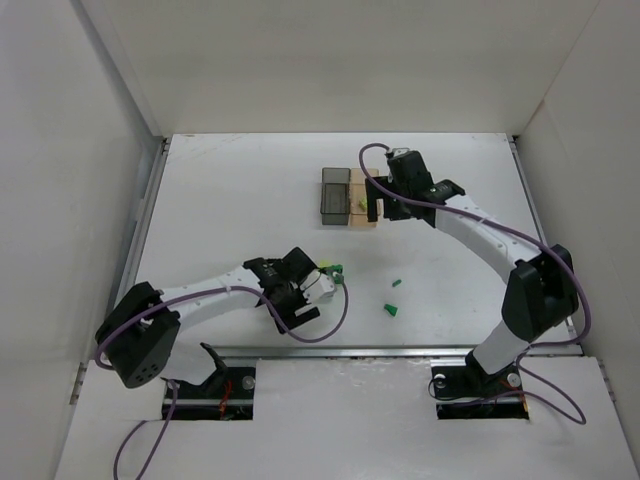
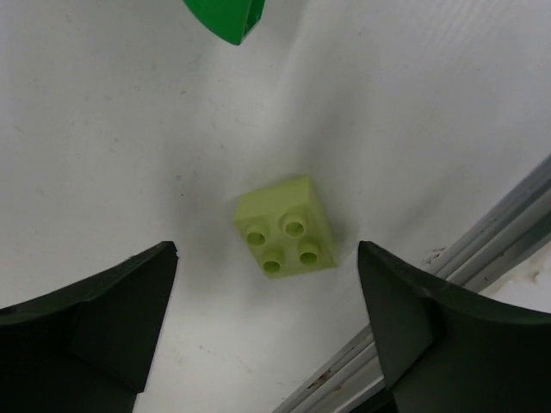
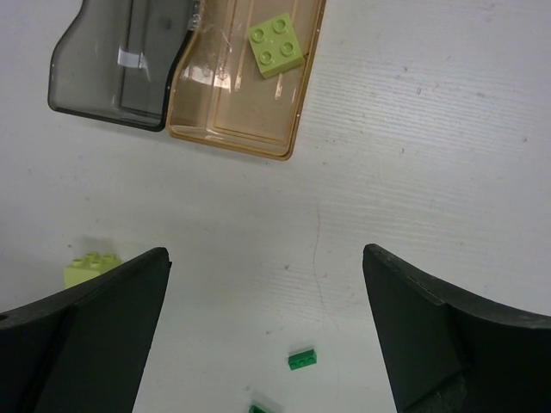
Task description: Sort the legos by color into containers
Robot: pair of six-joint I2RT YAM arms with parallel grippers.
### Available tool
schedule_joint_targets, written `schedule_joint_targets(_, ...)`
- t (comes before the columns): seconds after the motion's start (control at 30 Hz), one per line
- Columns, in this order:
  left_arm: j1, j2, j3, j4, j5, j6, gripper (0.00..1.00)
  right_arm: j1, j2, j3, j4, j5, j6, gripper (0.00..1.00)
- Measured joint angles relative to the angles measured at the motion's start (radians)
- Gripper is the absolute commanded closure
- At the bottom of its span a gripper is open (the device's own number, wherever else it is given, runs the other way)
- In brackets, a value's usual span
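The left gripper (image 1: 318, 285) is hanging low over the table (image 1: 230, 210) with its jaws spread wide and gripping nothing. In the left wrist view a pale yellow-green brick (image 2: 287, 237) is lying studs up on the table between the two fingers (image 2: 112, 318), touching neither. A dark green brick (image 2: 225, 17) is sitting just beyond it, cut off by the top of that view. The metal rail (image 2: 486, 241) along the table's near edge is running close to the finger on the right of that view, so room is tight there. Toward the far side the white surface is lying open.

The right gripper (image 1: 380, 207) is hovering just beside the right side of the boxes, its jaws likewise released and empty. Its camera is looking down on both boxes. The smoky grey box (image 3: 103, 69) and the orange-tan box (image 3: 225, 112) are standing joined side by side, grey on the left. They are sitting toward the far middle of the table, well apart from the white walls (image 1: 60, 200). A broad stretch of bare table is lying between them and the loose bricks.

There are two boxes, three pale bricks and four dark green ones. The second pale brick (image 3: 275, 45) is resting studs up inside the orange-tan box, near its middle. The first is sitting under the left gripper. All four dark green bricks are lying on the table. Two are beside the third pale brick, while the other two are lying close together to its right.
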Motion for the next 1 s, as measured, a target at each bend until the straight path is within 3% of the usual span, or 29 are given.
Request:
schedule_joint_targets(0.13,0.000,0.009,-0.013,0.014,-0.003,-0.004,0.56,0.000,-0.016,-0.016,0.001,0.018,0.003,0.01)
schedule_joint_targets(0.17,0.000,0.009,-0.013,0.016,0.000,-0.003,0.79,0.000,-0.021,-0.019,0.001,0.023,0.004,0.01)
schedule_joint_targets(0.23,0.000,0.010,-0.014,0.019,0.000,-0.001,1.00,0.000,-0.025,-0.019,0.002,0.030,0.004,0.01)
schedule_joint_targets(0.47,0.000,0.003,0.003,0.018,-0.010,-0.001,1.00,-0.004,-0.025,-0.019,0.006,0.037,0.004,0.00)
schedule_joint_targets(0.67,0.058,-0.125,0.109,0.027,-0.040,0.061,1.00,-0.066,-0.025,-0.019,0.057,-0.044,0.020,0.00)
schedule_joint_targets(0.83,0.109,-0.046,0.398,0.144,0.021,0.089,1.00,-0.125,-0.025,-0.019,0.100,-0.074,0.039,0.00)
schedule_joint_targets(1.0,0.134,0.294,0.817,0.268,0.155,-0.023,1.00,-0.171,-0.025,-0.018,0.127,-0.119,0.075,0.00)
